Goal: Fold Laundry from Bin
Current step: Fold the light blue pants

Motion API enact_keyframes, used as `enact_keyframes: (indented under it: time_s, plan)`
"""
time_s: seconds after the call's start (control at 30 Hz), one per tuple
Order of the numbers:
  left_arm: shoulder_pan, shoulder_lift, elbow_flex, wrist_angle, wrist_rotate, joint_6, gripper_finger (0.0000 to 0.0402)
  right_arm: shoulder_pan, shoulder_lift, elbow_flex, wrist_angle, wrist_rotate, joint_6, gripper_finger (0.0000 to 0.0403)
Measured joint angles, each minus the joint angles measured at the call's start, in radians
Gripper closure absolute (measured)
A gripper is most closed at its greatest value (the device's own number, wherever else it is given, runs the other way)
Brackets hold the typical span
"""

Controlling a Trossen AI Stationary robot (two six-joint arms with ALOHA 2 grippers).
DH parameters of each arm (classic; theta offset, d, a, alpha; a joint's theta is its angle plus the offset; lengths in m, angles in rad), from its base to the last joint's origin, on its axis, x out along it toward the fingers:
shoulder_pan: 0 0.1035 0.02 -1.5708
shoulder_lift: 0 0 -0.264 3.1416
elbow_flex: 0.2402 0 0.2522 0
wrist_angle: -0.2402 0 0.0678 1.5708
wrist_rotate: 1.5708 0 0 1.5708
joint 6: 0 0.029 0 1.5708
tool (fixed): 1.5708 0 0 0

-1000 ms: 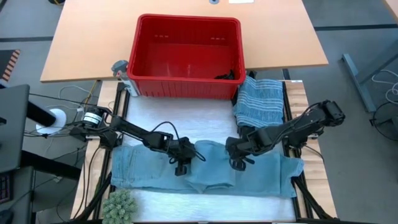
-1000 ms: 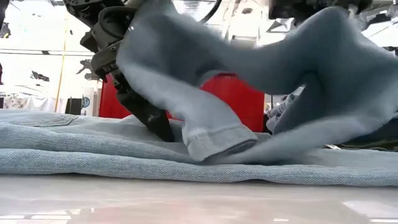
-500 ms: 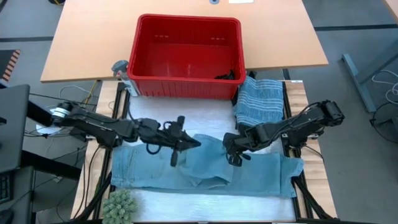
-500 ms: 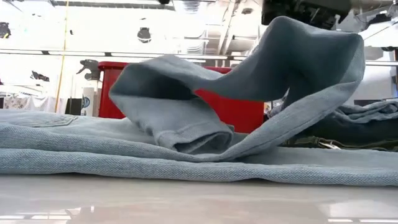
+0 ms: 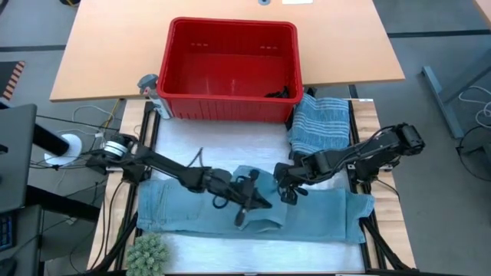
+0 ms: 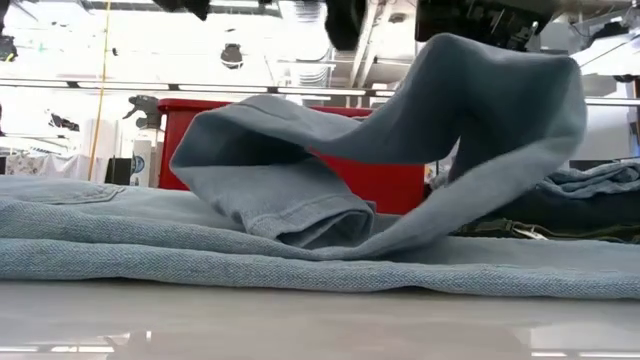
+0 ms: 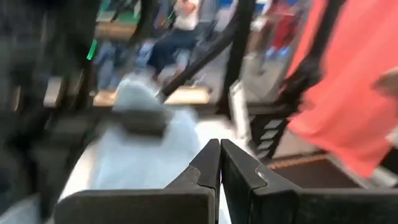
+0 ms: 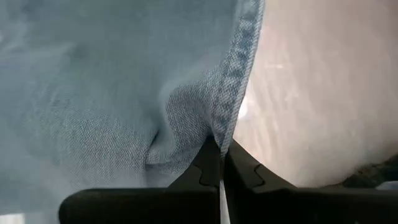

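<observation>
The left gripper, clenched empty, has swung back over the light blue denim garment; the right gripper still pinches its lifted hem mid-fold near the bench's front edge.

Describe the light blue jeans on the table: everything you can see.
The light blue jeans are faded denim, spread flat across the table's near edge. One hemmed leg is lifted and folds back in an arch. The right gripper is shut on its stitched edge; the left gripper, shut, holds nothing above them.
</observation>
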Motion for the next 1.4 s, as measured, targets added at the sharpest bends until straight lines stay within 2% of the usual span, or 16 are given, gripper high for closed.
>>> enact_keyframes:
  time_s: [0.13,0.27,0.37,0.9,1.13,1.4]
  plan:
    - [0.008,0.073,0.043,-0.070,-0.089,0.010,0.0401,0.005,0.000,0.000,0.006,-0.015,0.002,0.0378]
    - [0.014,0.120,0.064,-0.095,-0.136,0.016,0.0401,0.010,0.000,0.000,0.008,-0.015,0.002,0.0378]
    - [0.018,0.155,0.072,-0.185,-0.191,0.019,0.0401,0.012,0.000,0.000,0.008,-0.016,0.002,0.0378]
    - [-0.025,0.251,0.099,-0.199,-0.111,-0.007,0.0401,0.000,0.000,0.000,0.024,-0.006,-0.057,0.0378]
    - [-0.035,0.331,0.154,-0.229,-0.063,-0.023,0.0402,-0.024,0.001,0.029,0.029,0.009,-0.159,0.0378]
    - [-0.026,0.331,0.164,-0.251,-0.063,-0.012,0.0401,-0.065,0.001,0.049,0.019,0.008,-0.296,0.0378]
